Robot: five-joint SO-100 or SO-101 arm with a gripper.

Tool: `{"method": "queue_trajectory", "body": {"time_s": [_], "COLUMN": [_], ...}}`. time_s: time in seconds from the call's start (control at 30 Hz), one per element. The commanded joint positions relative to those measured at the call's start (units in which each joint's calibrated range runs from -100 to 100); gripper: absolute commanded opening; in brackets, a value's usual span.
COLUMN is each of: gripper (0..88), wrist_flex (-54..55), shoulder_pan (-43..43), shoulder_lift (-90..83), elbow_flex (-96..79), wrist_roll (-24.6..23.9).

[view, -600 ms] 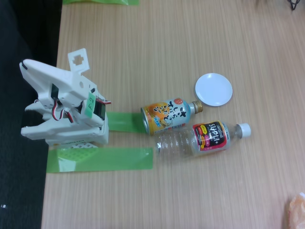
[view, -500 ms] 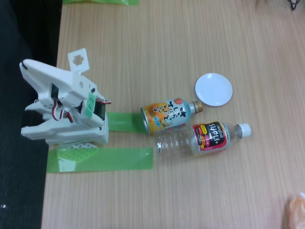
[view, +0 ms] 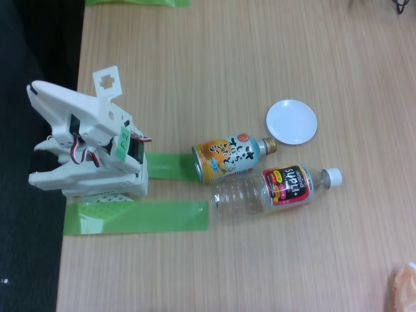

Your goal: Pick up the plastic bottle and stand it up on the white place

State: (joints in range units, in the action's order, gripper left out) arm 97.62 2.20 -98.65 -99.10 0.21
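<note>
The plastic bottle [view: 273, 190] lies on its side on the wooden table, its white cap [view: 333, 177] pointing right and its red, black and yellow label near the cap end. The white place, a small round plate [view: 291, 121], sits bare a little above and to the right of the bottle's middle. My white arm [view: 91, 146] is folded up at the table's left edge, well left of the bottle and touching nothing. Its gripper is tucked into the folded arm, and I cannot make out how the jaws stand.
An orange and light-blue bottle-can [view: 231, 158] with a gold cap lies right against the plastic bottle's upper side. Two green tape strips [view: 136, 216] lie beside the arm's base. An orange object [view: 404, 286] shows at the bottom right corner.
</note>
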Motion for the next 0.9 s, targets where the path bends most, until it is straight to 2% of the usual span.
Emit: {"method": "queue_trajectory", "body": {"time_s": [0.0,0.63,0.87], "gripper": [1.1,1.1,1.1], "wrist_flex": [-0.3,-0.7,-18.1], "shoulder_pan": [-0.3,-0.3,-0.4], "shoulder_lift": [0.2,0.2,0.0], "elbow_flex": [-0.3,-0.3,2.1], "wrist_roll": [0.1,0.1,0.2]}}
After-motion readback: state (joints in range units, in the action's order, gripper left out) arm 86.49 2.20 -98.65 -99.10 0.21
